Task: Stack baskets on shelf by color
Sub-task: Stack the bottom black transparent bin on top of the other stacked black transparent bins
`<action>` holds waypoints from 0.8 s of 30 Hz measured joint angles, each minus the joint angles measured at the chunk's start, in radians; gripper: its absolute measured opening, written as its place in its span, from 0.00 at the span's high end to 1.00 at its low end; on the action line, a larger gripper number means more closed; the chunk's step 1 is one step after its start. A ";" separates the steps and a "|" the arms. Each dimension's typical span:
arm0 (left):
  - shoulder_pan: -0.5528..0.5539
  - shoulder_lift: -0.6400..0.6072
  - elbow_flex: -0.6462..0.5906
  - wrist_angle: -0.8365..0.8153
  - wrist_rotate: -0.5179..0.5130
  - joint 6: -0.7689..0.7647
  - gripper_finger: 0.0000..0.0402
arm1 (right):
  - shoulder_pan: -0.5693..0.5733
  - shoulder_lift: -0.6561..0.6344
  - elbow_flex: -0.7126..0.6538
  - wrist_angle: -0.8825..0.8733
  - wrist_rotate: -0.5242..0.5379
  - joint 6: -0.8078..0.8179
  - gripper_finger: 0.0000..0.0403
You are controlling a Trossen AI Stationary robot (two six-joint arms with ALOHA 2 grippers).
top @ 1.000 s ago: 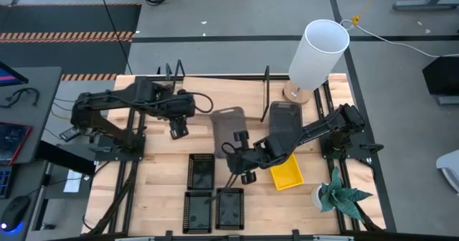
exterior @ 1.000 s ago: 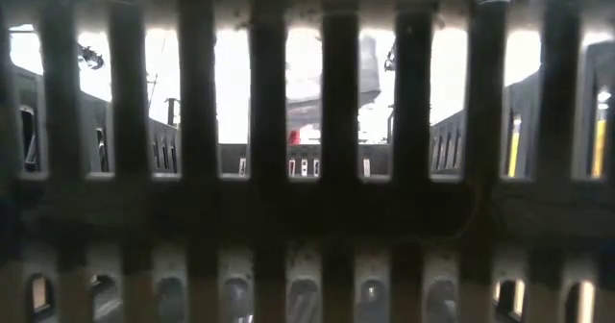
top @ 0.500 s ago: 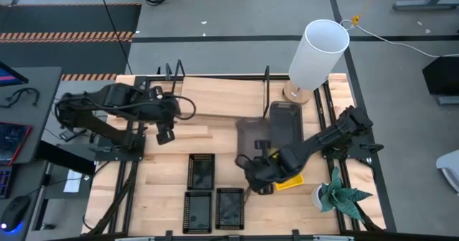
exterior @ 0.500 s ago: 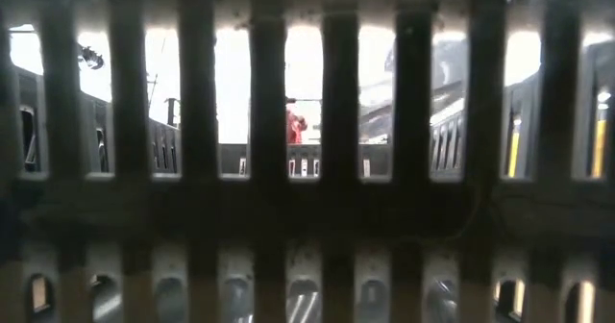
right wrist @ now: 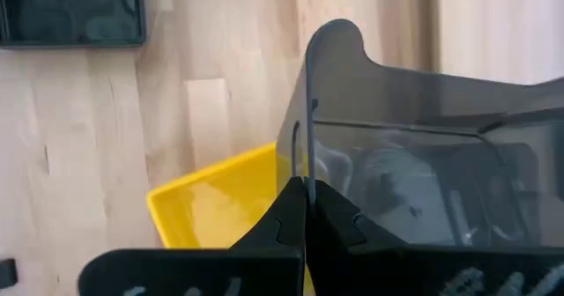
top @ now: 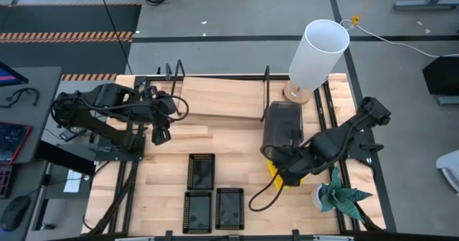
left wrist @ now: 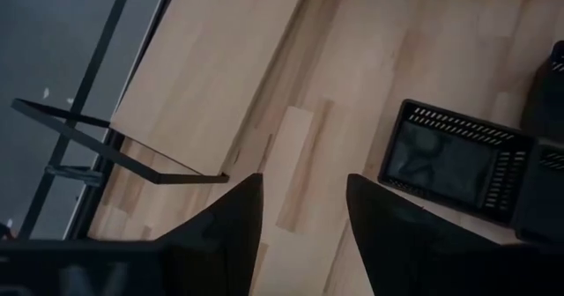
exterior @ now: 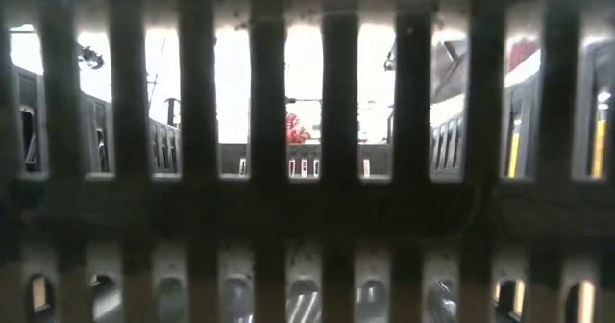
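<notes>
My right gripper is shut on a dark grey basket, held over the spot just right of the shelf's right wire frame. A yellow basket lies flat on the table under the gripper, mostly hidden by the arm in the high view. Three black mesh baskets lie flat near the table's front. The shelf, a light wooden board, stands at the far middle. My left gripper is open above bare table, left of the shelf's near edge. My right gripper pinches the grey basket's thin side wall at its near end, one finger on each face. The fingers slant down from the table's near right. The basket reaches away from them toward the far edge; whether it rests on anything cannot be seen.
A white lampshade on a wooden foot stands at the far right, and a small potted plant at the near right. A dark slatted wall close to the lens fills the low view.
My right gripper has carried the grey basket from the table's middle toward its right edge, rising and rolling its wrist; the basket has turned and now lies lengthwise right of the shelf. My left gripper has drawn back toward the table's left edge.
</notes>
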 joint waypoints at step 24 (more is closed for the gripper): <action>-0.089 -0.018 0.000 -0.005 0.000 -0.027 0.57 | -0.110 -0.532 -0.637 0.311 0.106 -0.119 0.99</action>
